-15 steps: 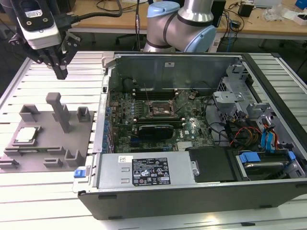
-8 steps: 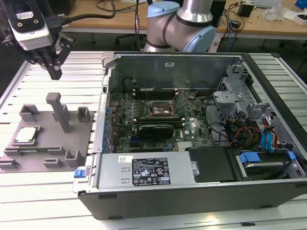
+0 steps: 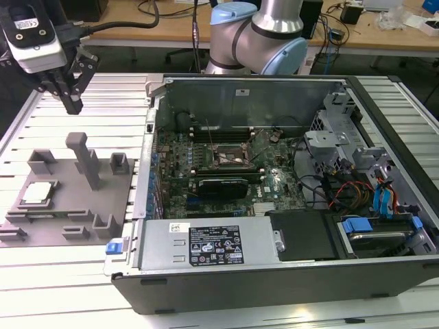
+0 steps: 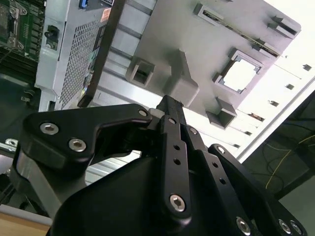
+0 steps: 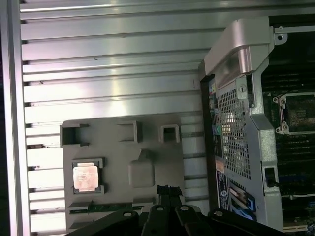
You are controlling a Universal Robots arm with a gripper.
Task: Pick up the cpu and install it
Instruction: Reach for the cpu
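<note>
The gripper [image 3: 72,107] hangs over the slatted worktop [image 3: 55,274], fingers pressed together, holding nothing. One cpu [image 3: 38,194] lies in the grey fixture [image 3: 62,223], whose single tall post [image 3: 86,161] stands between it and the open computer case [image 3: 274,274]

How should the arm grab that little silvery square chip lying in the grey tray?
Probably from straight above, pinching two opposite edges of the small flat silver-topped square cpu. It lies flat on a small raised holder on the grey plastic fixture plate, with gaps at its sides where its edges can be reached.
</note>
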